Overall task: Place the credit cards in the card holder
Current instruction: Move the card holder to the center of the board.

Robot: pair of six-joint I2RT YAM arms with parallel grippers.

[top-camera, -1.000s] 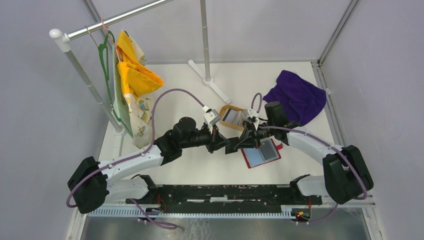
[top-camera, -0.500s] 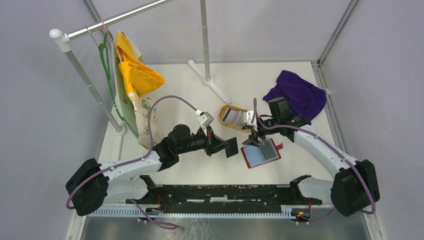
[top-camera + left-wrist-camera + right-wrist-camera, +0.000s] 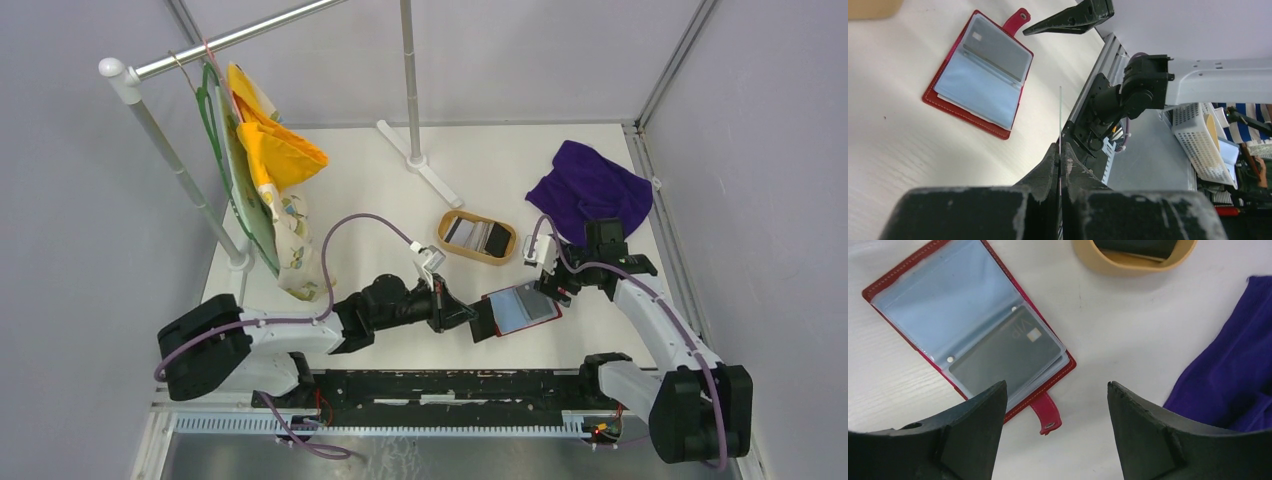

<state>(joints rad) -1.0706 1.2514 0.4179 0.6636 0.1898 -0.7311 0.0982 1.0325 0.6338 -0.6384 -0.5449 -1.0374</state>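
The red card holder (image 3: 522,310) lies open on the table, its clear pockets up, with a grey card (image 3: 1005,352) in one pocket. My left gripper (image 3: 466,318) sits just left of it, shut on a dark credit card (image 3: 483,326). That card shows edge-on as a thin line (image 3: 1060,117) in the left wrist view. My right gripper (image 3: 1055,386) hangs open and empty above the holder's snap tab (image 3: 1046,416). More credit cards (image 3: 478,235) lie in the tan tray (image 3: 497,258).
A purple cloth (image 3: 590,195) lies at the back right, close to my right arm. A clothes rack (image 3: 265,150) with hanging fabrics stands at the left, and a pole with a white foot (image 3: 412,150) at the back centre.
My left gripper closed on the dark card and carried it toward the near edge, left of the holder. My right gripper opened, let go and drew back to the right.
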